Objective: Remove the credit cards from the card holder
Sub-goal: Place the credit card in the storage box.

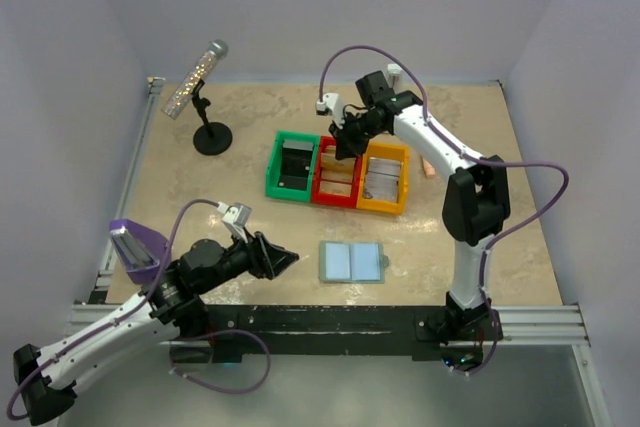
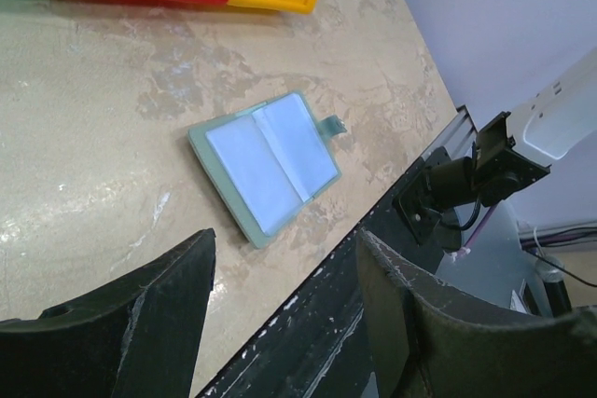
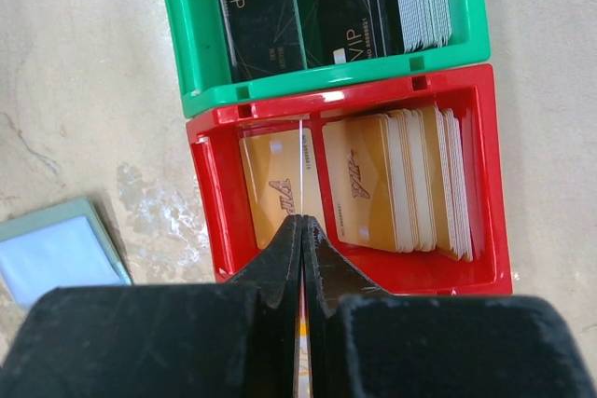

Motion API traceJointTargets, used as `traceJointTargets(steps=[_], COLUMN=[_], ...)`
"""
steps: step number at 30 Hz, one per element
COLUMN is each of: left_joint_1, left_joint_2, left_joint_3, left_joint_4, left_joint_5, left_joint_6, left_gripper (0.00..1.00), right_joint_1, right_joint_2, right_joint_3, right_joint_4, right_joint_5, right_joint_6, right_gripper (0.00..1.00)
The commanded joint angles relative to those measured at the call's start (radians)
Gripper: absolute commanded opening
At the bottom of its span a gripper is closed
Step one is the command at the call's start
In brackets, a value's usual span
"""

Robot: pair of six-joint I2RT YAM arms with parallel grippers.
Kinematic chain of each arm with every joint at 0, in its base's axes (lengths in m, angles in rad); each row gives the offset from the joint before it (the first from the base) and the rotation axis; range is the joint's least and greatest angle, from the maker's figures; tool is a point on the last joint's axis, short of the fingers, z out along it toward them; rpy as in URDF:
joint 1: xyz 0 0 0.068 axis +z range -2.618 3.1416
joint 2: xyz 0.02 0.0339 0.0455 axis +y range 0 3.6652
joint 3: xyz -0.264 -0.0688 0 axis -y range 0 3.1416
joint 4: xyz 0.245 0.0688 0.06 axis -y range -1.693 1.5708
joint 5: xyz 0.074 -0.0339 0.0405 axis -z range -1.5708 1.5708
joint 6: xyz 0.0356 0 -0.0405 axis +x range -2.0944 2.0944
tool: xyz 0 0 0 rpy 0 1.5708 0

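R pincer (image 3: 301,223) is clamped on one credit card (image 3: 300,170), seen edge-on, hanging over the red bin (image 3: 490,184), which has gold cards (image 3: 392,188) stacked inside. Nearer the arms, the card holder (image 1: 352,261) lies open on the table (image 1: 180,207), pale blue panels up. Can't tell if any cards are left in the pockets. L pincer (image 1: 285,259) is wide and empty, just beside the holder. Prob. mid-task: one card out, drop pending.
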Motion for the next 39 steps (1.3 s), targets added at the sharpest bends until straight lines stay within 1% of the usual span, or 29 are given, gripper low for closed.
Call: traceJointTargets(steps=[1, 5, 7, 12, 14, 15, 18, 23, 31, 39], left_joint_1=[0.003, 0.003, 0.003, 0.002, 0.003, 0.003, 0.003, 0.003, 0.003, 0.003], left_joint_2=[0.012, 0.013, 0.015, 0.032, 0.043, 0.047, 0.056, 0.053, 0.066, 0.095], left_joint_3=[-0.002, -0.004, -0.004, -0.017, -0.025, -0.030, -0.031, -0.042, -0.056, -0.056], left_joint_4=[0.064, 0.064, 0.067, 0.108, 0.116, 0.159, 0.170, 0.179, 0.205, 0.223], left_joint_5=[0.032, 0.033, 0.035, 0.050, 0.062, 0.070, 0.082, 0.088, 0.095, 0.092], left_joint_6=[-0.009, -0.012, -0.014, -0.029, -0.040, -0.044, -0.055, -0.066, -0.089, -0.087], left_gripper=[0.66, 0.66, 0.66, 0.66, 0.66, 0.66, 0.66, 0.66, 0.66, 0.66], right_joint_1=[0.000, 0.000, -0.002, 0.000, -0.002, 0.001, 0.001, 0.000, 0.000, -0.002], right_joint_2=[0.003, 0.005, 0.011, 0.052, 0.072, 0.078, 0.089, 0.093, 0.156, 0.175], right_joint_3=[0.046, 0.050, 0.061, 0.118, 0.147, 0.156, 0.165, 0.151, 0.222, 0.231], right_joint_4=[-0.012, -0.017, -0.026, -0.098, -0.135, -0.152, -0.169, -0.159, -0.207, -0.167], right_joint_5=[0.011, 0.019, 0.033, 0.054, 0.053, 0.056, 0.054, 0.067, 0.062, 0.057], right_joint_6=[0.006, 0.017, 0.055, 0.147, 0.158, 0.160, 0.183, 0.212, 0.252, 0.253], right_gripper=[0.00, 0.00, 0.00, 0.00, 0.00, 0.00, 0.00, 0.00, 0.00, 0.00])
